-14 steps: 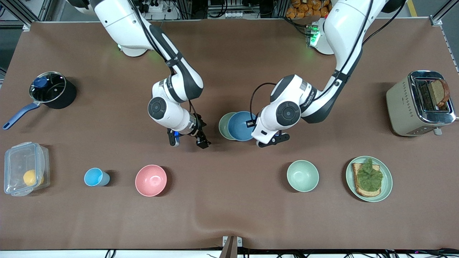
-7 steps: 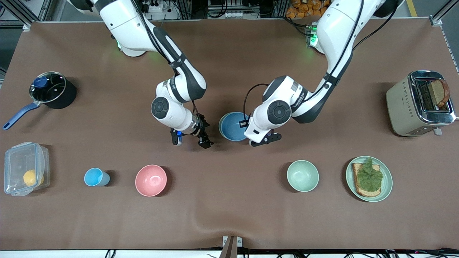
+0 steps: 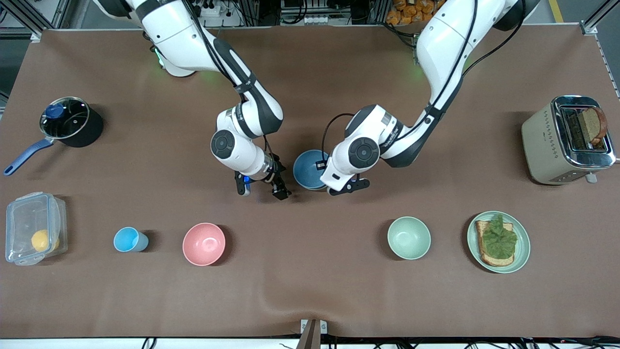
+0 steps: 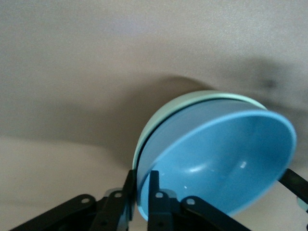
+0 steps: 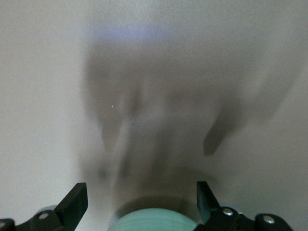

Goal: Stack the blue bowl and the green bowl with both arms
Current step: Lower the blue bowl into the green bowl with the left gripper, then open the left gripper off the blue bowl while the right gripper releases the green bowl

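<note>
We judge the stacking step to be nearly closed out. The blue bowl (image 3: 306, 169) sits near the middle of the worktop, at about 10 o'clock from the mintier pale bowl (image 3: 409, 237) in the front view. The left end effector (image 4: 140, 192) is pinched narrow on its rim.

The left wrist view shows the green bowl (image 4: 202, 95) directly under the blue one. Only a thin crescent of its rim peeks out, and the blue bowl seems slightly tilted in it. From above, the green bowl is all but hidden.

The right end effector (image 3: 264, 188) hangs low over bare worktop just at 8 o'clock of the stack. Its fingers are spread wide and hold nothing.

A second ago the green bowl's rim still showed at the 9 o'clock edge of the blue bowl. Since then the left arm has slid the blue bowl over until it covers the green. The right end effector has also crept closer to the pair.

Next, we think, the left fingers should open and rise straight off the rim, so the blue bowl settles level without dragging the pair.
</note>
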Motion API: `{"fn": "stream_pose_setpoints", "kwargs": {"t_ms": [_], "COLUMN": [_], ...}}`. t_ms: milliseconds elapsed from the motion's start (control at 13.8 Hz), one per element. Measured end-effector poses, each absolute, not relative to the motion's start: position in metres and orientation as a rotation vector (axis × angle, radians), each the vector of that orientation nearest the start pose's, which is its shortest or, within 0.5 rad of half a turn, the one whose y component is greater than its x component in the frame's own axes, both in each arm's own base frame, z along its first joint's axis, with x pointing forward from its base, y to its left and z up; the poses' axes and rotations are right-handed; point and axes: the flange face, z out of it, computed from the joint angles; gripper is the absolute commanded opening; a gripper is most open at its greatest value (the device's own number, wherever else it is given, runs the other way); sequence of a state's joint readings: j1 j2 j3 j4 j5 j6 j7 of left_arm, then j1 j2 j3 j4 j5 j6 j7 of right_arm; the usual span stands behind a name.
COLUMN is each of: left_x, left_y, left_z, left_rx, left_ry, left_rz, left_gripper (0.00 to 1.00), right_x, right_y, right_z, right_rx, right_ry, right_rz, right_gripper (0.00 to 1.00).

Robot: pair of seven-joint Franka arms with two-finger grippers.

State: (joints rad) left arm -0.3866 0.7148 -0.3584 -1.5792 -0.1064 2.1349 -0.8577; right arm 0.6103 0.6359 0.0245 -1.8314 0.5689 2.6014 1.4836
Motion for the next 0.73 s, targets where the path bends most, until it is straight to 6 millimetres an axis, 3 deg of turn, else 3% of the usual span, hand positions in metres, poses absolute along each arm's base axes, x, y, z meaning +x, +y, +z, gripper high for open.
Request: {"fn": "stream_pose_setpoints", "kwargs": {"t_ms": [291,509,726], "left_x": [0.532,0.556,0.574], "left_y": [-0.451,-0.422,-0.375], "left_z": [0.256,0.318,0.384], "left_rx": [-3.244,-3.222,-3.147], "left_ry": [-0.37,-0.363,-0.361], "left_rz": [0.446,0.323,0.165], "left_gripper": [1.0,1.0,1.0], "right_x": [0.534,0.533,0.532], "right_y": [0.383,0.384,0.384], "right_z": [0.191,0.191,0.19], "right_rx": [-2.248,-2.25,-2.253], "right_ry": [1.75,1.748,1.749], "right_rz": [0.331,0.331,0.333], "right_gripper": [1.0,1.0,1.0]}}
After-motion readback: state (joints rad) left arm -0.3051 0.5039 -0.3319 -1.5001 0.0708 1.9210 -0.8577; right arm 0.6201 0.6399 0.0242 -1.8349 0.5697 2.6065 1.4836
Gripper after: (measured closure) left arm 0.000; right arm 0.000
